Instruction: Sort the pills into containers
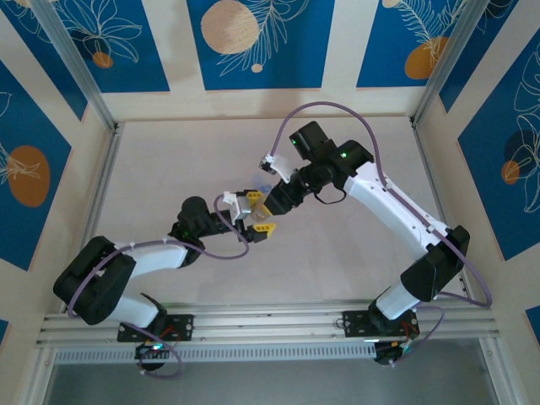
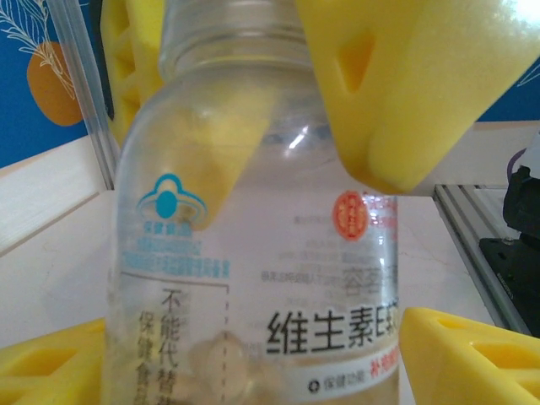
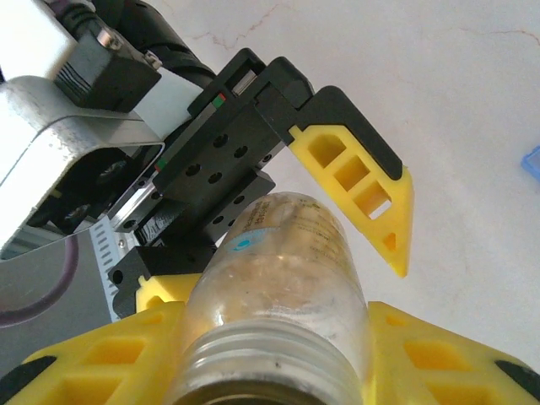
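Open table (image 1: 169, 169) spreads from 9 through 12 to 3 o'clock of the grippers, with the rails (image 1: 99, 194) well apart. At centre the 2 arms meet. The left gripper (image 2: 253, 346) is closing around the vial's body, and the right gripper (image 3: 270, 380) clamps its threaded neck from 1 o'clock. The vial is clear with a printed label and tan pills (image 3: 278, 253) inside. A blue box (image 3: 532, 160) corner sits at 3 o'clock in the right wrist view.

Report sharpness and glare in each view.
Left wrist: the vial has fairly sharp label print and a small white glare streak on its shoulder, with a softer background. Right wrist: its threaded neck blurs close to the lens, while the body and tabletop are sharper. Top external: even light, faint shadows, all in focus.
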Controlling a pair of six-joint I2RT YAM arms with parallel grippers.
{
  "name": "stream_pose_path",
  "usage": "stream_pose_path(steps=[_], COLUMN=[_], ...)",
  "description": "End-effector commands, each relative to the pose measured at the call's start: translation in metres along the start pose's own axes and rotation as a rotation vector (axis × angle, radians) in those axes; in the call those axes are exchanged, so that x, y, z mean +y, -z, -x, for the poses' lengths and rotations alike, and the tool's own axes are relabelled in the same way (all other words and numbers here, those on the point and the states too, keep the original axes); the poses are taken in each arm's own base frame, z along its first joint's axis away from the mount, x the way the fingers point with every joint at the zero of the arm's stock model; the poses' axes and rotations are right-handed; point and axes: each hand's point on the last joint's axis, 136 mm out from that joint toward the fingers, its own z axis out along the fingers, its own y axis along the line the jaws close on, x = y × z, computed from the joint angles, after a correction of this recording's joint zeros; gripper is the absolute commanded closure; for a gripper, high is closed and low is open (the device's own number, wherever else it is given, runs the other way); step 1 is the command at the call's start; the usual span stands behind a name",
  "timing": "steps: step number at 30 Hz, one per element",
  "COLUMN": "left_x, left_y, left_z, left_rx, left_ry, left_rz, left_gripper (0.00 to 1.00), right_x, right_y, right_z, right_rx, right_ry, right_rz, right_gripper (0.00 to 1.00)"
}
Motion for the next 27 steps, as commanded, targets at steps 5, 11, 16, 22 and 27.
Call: stream_pose_path(steps=[5,11,16,22,27], left_x=[-0.009,-0.015,-0.017,-0.016,-0.017], left_y=[-0.002,-0.001,-0.001,-0.001,-0.002], left_z=[0.016,0.015,0.013,0.014,0.016], left_rx=[-0.01,-0.007,0.004,0.0,-0.004], left_ry=[-0.076,-0.091,-0.098,-0.105,-0.108], left_rz=[-0.049,-0.067,-0.074,-0.067,-0.067], left_gripper=[0.31,0.38,0.42,0.54,0.59], right_x=[0.014,0.014,0.015,0.013,0.012], right_y=[0.008,0.011,0.013,0.015,0.018], right_z=[0.005,0.005,0.003,0.004,0.005], right_rx=[-0.013,-0.017,-0.018,-0.029,-0.044], right_ry=[0.032,0.033,0.031,0.026,0.018], right_rz=[0.042,0.031,0.029,0.023,0.015], right_gripper=[0.55,0.55,0.55,0.55,0.52])
